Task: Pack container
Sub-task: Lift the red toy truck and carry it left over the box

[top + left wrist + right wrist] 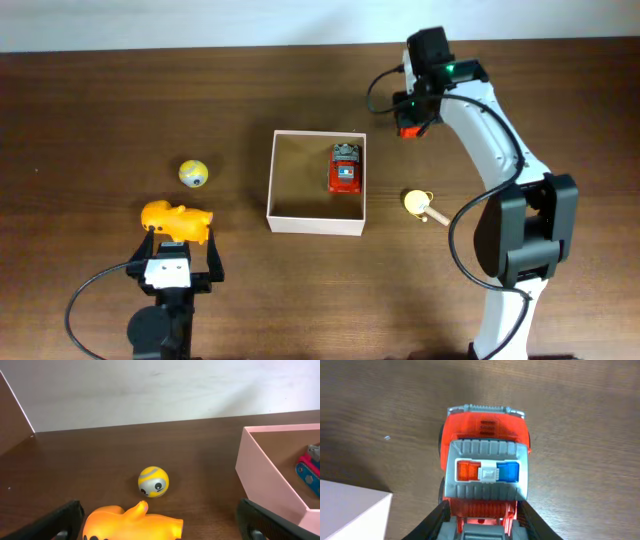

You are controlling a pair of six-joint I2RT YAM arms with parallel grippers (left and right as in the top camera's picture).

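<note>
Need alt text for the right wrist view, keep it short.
A red toy truck with a grey roof and a red-and-blue light bar fills the frame, seen from above, its rear end gripped between the dark fingers of the right gripper. Behind it is the dark wooden table; a pale corner of the container shows at lower left.

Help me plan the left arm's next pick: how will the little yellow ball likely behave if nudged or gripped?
The yellow ball is round and sits free on the smooth table, so a nudge would probably send it rolling. Its curved, shiny-looking shell may squirt out of an off-centre grip. It looks small, so likely light.
</note>
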